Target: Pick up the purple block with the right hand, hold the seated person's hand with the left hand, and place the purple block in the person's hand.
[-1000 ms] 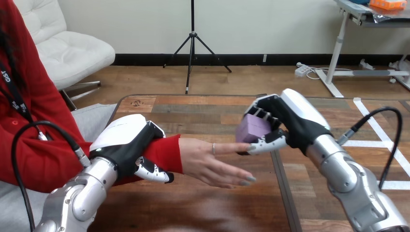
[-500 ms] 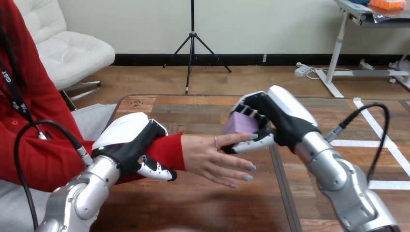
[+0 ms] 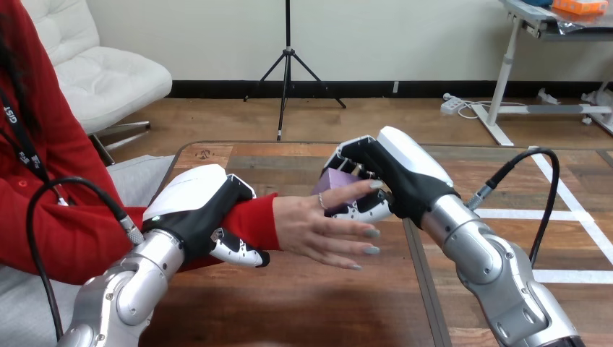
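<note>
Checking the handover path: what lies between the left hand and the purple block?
In the head view, the person's hand: the left hand curls round its sleeved wrist, and it reaches the purple block held by the right hand.

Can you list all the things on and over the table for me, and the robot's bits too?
Small purple block: one, purple, over the table's middle, gripped in the robot's right hand, close against the person's fingers.
Brown wooden table: one, brown planks, under everything.
The person's hand: one, stretched out open above the table, coming from the view's left.
The red sleeve: one, red, on the person's wrist.
Robot's left hand: one, black and white, curled round the person's wrist.
Robot's right hand: one, black and white, curled round the block.
Robot's silver forearms: two, silver, rising from the bottom edge.
</note>
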`<state>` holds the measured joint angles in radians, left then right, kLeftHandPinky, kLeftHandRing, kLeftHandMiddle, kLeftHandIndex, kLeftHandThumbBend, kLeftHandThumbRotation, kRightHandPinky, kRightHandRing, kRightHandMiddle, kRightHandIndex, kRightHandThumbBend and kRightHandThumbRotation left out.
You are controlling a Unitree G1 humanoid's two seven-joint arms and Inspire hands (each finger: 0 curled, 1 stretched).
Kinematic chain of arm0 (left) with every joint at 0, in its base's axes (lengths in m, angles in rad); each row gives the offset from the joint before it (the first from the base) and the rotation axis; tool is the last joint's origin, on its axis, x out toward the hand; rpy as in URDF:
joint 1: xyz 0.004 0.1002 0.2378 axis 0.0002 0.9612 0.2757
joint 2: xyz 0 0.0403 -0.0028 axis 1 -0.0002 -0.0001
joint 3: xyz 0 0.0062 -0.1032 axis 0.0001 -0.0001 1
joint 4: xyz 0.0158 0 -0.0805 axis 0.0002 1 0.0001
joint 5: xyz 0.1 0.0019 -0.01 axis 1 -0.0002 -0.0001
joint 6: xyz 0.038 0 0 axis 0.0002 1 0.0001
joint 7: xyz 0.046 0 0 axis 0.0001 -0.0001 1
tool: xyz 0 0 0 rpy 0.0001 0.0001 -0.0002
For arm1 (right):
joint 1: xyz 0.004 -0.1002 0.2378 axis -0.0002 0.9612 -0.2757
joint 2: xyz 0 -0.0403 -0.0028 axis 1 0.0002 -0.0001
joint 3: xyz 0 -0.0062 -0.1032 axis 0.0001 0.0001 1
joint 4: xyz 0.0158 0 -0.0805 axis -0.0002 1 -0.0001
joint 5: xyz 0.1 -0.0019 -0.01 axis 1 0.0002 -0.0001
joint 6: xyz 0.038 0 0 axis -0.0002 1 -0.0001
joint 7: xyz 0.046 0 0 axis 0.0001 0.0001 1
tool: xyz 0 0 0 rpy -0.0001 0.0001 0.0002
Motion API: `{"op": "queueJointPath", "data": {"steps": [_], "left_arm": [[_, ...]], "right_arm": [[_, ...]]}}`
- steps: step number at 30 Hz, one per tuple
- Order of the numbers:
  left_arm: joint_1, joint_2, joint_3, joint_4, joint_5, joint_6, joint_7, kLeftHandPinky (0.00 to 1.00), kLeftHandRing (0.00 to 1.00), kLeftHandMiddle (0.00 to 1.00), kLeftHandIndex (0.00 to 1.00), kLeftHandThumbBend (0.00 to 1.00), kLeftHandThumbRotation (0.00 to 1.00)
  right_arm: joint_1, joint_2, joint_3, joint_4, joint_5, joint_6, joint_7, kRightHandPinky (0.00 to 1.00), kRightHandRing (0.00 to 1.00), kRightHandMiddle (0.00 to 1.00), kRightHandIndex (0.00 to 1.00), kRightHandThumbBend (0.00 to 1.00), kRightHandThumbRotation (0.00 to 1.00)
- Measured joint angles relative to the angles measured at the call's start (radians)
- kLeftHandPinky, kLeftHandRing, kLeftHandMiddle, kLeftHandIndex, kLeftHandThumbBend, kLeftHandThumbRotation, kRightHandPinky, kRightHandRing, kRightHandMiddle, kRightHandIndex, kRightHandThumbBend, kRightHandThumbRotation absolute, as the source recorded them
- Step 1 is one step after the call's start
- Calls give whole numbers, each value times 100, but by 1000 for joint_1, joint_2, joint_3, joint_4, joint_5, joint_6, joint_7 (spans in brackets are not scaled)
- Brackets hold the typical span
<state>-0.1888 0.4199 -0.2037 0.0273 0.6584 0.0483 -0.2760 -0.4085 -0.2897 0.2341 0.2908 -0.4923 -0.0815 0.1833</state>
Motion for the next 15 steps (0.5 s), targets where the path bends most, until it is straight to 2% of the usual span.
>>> {"op": "queueJointPath", "data": {"steps": [15], "left_arm": [[0,-1,0,4,0,0,9,20,27,33,35,66,0]], "right_arm": [[-12,2,0,-50,-23,27,28,24,30,39,46,62,0]]}}
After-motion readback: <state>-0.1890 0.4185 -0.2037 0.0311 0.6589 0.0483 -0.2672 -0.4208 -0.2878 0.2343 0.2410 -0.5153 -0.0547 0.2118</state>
